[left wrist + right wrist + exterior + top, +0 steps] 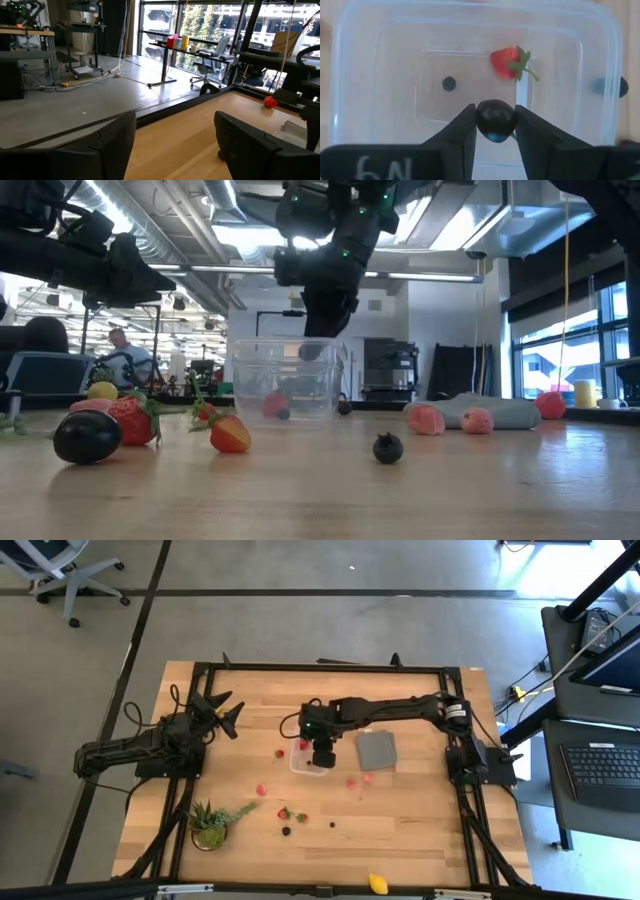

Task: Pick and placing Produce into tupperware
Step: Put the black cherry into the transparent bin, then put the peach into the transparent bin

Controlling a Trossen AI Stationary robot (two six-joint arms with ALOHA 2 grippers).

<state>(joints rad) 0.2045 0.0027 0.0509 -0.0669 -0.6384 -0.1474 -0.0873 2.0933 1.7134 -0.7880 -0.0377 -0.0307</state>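
Observation:
The clear tupperware tub (303, 762) (385, 65) stands on the wooden table near its middle. In it lie a red strawberry (506, 62) and a tiny dark berry (449, 83). My right gripper (495, 131) (322, 754) hangs over the tub, pointing down, shut on a dark round berry (495, 120). Loose produce lies around: red pieces (262, 789) (351, 781) (368, 777), strawberries (284, 812), dark berries (286, 831) (332, 824), a yellow lemon (377, 883). My left gripper (218, 710) (175, 145) waits open near the table's left edge. My right gripper pinches the dark berry (495, 120) between its two fingers, one finger (462, 130) on each side of the berry's round body. The fingers come from above, pointing down. The berry is lifted clear, above the tub's floor.
A flat grey square piece (377, 749) lies just right of the tub. A green spiky potted plant (210, 823) stands near the table's near-left corner. The lemon lies at the near edge. Bare wood shows between the tub and the left arm.

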